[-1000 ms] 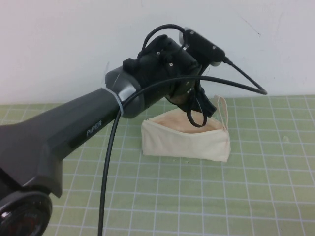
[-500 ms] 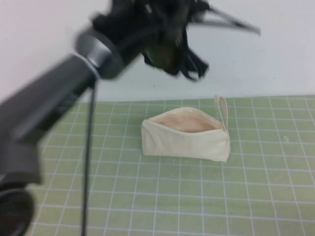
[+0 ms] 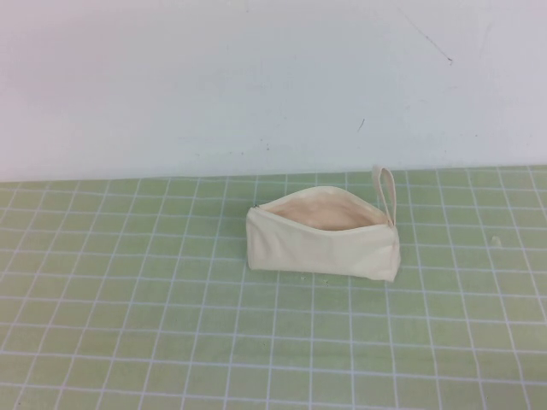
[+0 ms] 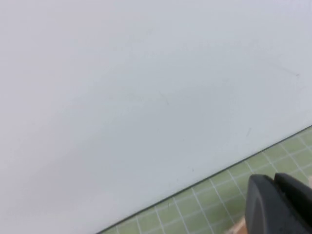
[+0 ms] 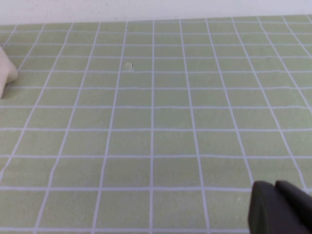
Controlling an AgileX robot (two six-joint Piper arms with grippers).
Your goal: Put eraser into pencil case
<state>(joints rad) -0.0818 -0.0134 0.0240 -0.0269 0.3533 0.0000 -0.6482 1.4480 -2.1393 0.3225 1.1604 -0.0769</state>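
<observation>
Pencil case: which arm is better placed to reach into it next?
Probably right. The left gripper has a peach sliver, likely the pencil case, far below it; the right gripper is low and sees its end across the mat.

The high view looks down from the robot's side at the counter point(image 3: 128, 342) and the white wall point(image 3: 214, 77). The left wrist view faces mostly that wall. The right wrist view looks low across the same green squares.
</observation>
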